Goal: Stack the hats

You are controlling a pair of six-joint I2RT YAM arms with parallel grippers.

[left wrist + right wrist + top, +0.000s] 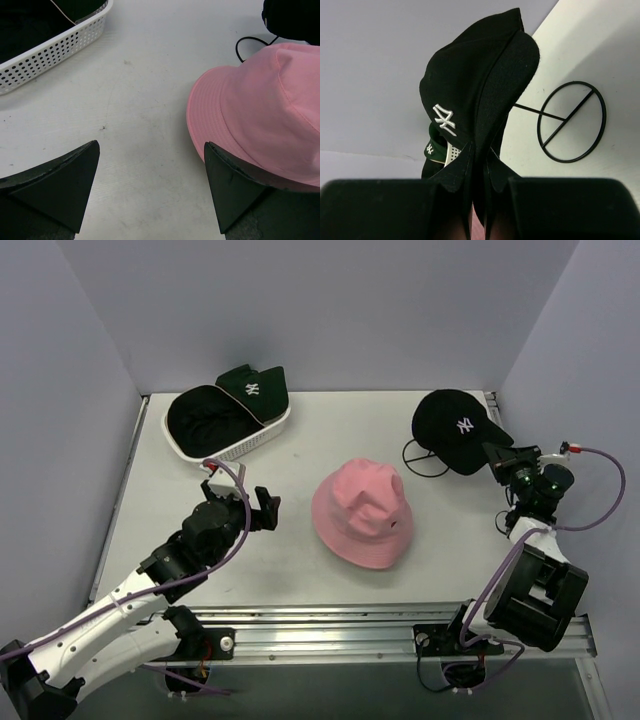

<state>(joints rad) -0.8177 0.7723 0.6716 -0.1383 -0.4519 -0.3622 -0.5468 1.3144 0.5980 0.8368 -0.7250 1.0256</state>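
A white mesh basket [250, 446] holds a dark green cap [258, 390] (dark fabric [205, 420] beside it); right gripper [500, 457] pinches the black cap [455, 425] by its brim, left gripper [151, 146] gaping.

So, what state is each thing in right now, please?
pink bucket hat, lying crown up on the table, free.
black cap, held by its brim in right hand.
dark green cap, resting in white basket.
wire stand, on the table under the black cap.
left hand, open, empty, beside the pink hat.
right hand, shut on the black cap.
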